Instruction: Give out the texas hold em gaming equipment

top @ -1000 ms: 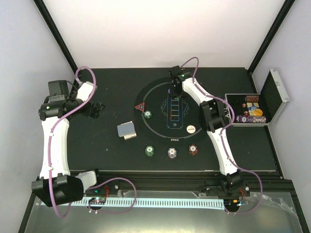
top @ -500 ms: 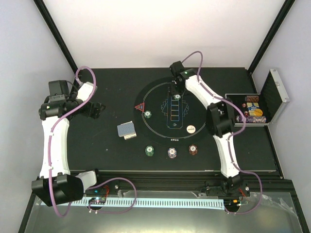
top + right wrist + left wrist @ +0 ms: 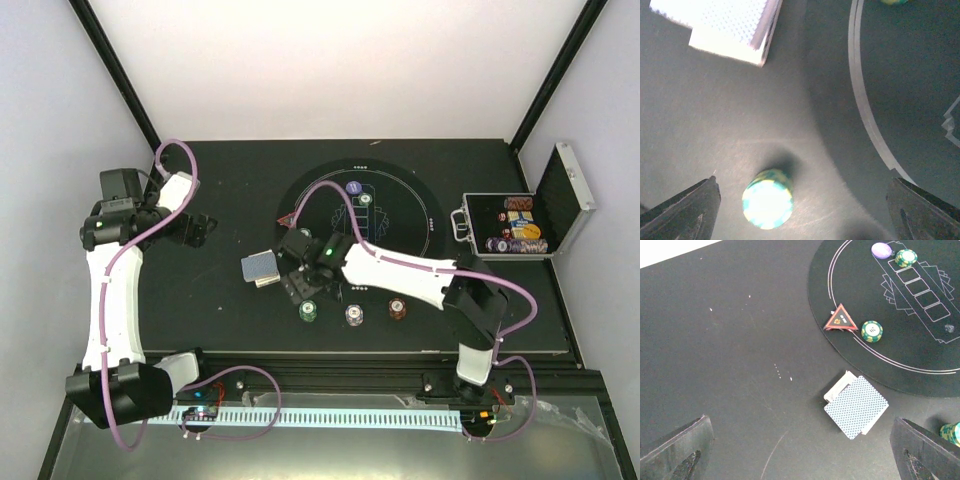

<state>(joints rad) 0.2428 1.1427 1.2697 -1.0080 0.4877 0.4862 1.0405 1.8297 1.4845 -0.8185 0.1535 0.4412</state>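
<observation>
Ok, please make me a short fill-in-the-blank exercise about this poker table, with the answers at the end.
1. The open right tool hovers over a ___ chip stack.
2. The deck of cards lies ___ the round black mat.
3. The round button beside the far green chip is ___.
4. The metal case is not shut but ___.
Missing words: green, outside, purple, open.

- Right claw (image 3: 802, 210), left claw (image 3: 800, 450): dark grey, wedge-shaped fingers (image 3: 680, 210).
- Behind each claw — white links and black joint housings on left arm (image 3: 105, 290) and right arm (image 3: 395, 272).
- Purple cable (image 3: 170, 150) looped along each arm.
- Green indicator light (image 3: 329, 251) — just behind right claw.
</observation>
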